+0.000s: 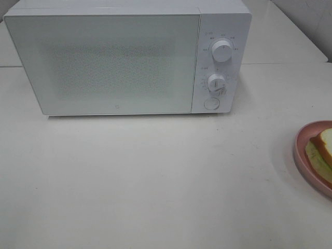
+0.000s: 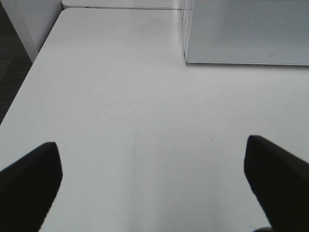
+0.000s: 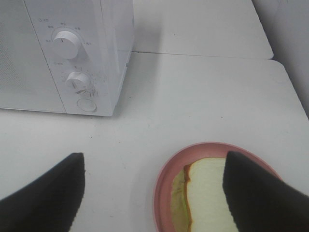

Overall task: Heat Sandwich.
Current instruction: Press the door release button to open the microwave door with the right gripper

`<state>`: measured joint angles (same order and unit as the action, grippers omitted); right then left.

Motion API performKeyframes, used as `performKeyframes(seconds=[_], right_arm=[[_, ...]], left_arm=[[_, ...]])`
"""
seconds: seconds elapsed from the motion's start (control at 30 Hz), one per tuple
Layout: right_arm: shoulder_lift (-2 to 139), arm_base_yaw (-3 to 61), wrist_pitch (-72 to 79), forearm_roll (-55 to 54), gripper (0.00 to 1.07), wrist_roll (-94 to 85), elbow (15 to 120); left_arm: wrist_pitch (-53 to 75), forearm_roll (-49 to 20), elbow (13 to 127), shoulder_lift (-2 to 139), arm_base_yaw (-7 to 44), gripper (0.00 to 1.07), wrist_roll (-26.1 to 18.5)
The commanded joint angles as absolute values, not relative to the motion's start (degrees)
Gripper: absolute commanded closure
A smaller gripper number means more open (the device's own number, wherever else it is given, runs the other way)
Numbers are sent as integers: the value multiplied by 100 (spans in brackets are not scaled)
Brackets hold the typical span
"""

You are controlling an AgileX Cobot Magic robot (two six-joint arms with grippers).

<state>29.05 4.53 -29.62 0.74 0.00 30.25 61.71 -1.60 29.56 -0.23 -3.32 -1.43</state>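
Observation:
The sandwich, white bread with tan crust and green filling, lies on a round pink plate at the right edge of the white table. The right wrist view looks down on the sandwich and plate; my right gripper hangs open above the plate's near rim, one finger over the bread. A white microwave stands at the back with its door shut. My left gripper is open over bare table, the microwave ahead of it. Neither gripper shows in the exterior high view.
Two white knobs and a round button sit on the microwave's right panel. The table's left edge drops to a dark floor. A seam joins two tabletops behind the microwave.

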Motion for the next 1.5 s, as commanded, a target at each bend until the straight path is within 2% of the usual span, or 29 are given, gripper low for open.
performKeyframes(seconds=[0.03, 0.83, 0.97, 1.37, 1.5], right_arm=[[3237, 407, -2578, 92, 31, 0, 3054], [5735, 407, -275, 92, 31, 206, 3054], [6240, 413, 1220, 97, 31, 218, 2785], [7185, 424, 3902, 52, 31, 103, 1793], [7592, 625, 4658, -527, 31, -57, 1547]], left_arm=[[6108, -178, 2956, -178, -298, 9, -132], [6108, -178, 2956, -178, -298, 9, -132], [6108, -178, 2956, -178, -298, 9, -132], [6108, -178, 2956, -178, -298, 9, -132], [6108, -178, 2956, -178, -298, 9, -132]])
